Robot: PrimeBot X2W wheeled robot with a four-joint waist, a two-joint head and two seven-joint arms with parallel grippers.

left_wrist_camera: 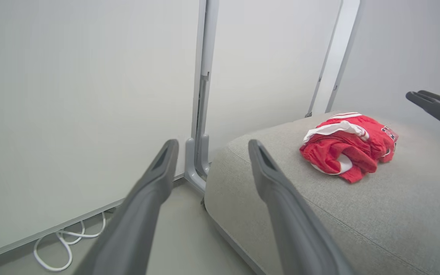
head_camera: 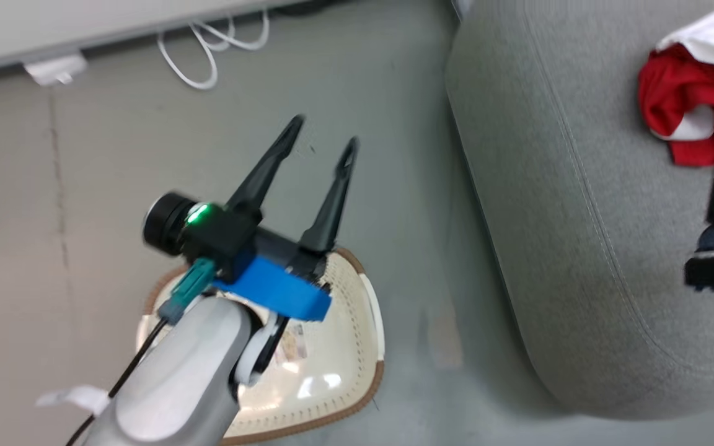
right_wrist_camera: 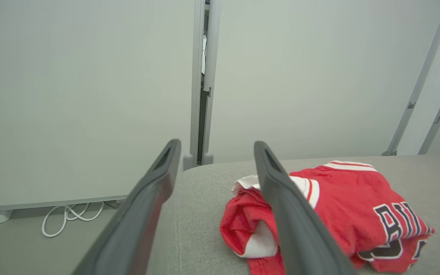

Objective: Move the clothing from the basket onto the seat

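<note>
Left gripper (head_camera: 325, 130): fingers spread, empty, above the grey floor (head_camera: 115, 155) just past the laundry basket (head_camera: 344, 378). Right gripper (right_wrist_camera: 216, 145): fingers spread, empty, over the seat (head_camera: 549, 186), with one finger crossing the red-and-white clothing (head_camera: 679, 93); contact cannot be told. Clothing lies bunched on the seat, well in from its floor-side edge. Basket stands on the floor near the seat's rounded corner.

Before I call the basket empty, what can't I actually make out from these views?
1) Basket interior, head view: the left gripper and its forearm cover much of it, and the bottom edge cuts it off, so leftover garments cannot be ruled out.
2) Clothing on the seat: bunched together, so the garment count is unclear; the head view's edge crops it.
3) Lettering, right wrist view: folded, not fully readable.
</note>
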